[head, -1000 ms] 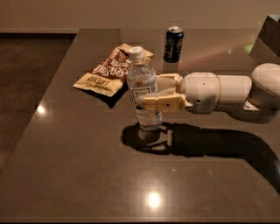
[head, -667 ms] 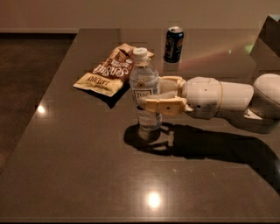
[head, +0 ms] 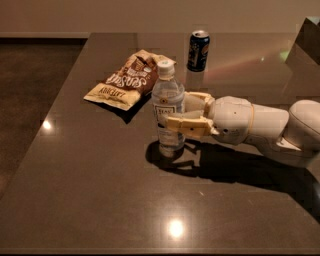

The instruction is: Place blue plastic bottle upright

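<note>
A blue plastic bottle (head: 167, 97) stands upright near the middle of a dark, glossy table (head: 100, 200), its white cap on top and its base on the surface. The robot's gripper (head: 176, 109) reaches in from the right and is opening around the bottle at label height, one tan finger across the front and the other behind. The white arm (head: 260, 125) casts a heavy shadow on the tabletop. A crumpled brown snack bag (head: 125, 80) lies just behind and left of the bottle; a dark blue drink can (head: 198, 50) stands farther back. Two ceiling lights glint off the table, with dark floor (head: 35, 75) to the left and a pale wall (head: 150, 15) beyond
</note>
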Tool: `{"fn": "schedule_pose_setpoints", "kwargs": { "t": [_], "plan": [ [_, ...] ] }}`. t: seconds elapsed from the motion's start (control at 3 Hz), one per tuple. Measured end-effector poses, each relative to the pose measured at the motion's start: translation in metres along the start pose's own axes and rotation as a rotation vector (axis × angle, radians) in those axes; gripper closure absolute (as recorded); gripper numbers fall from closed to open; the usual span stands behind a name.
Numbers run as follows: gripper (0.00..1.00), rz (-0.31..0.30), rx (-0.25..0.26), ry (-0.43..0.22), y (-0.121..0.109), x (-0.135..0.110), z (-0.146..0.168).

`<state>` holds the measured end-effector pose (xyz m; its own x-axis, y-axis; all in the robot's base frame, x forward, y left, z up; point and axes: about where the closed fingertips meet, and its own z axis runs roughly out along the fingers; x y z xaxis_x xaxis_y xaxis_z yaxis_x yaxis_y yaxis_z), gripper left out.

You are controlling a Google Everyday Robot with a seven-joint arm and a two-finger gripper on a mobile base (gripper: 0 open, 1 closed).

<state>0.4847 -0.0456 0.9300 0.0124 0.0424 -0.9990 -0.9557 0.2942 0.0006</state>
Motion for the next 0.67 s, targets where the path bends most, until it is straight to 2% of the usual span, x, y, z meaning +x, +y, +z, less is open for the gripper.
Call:
{"fn": "schedule_pose_setpoints", "kwargs": {
  "t": [0.33,0.67],
  "plan": [
    [0.60,-0.003,0.025,0.004,-0.0020,0.0059,-0.0032],
    [0.36,-0.004,0.020,0.004,-0.0007,0.0049,-0.0008]
  ]
}}
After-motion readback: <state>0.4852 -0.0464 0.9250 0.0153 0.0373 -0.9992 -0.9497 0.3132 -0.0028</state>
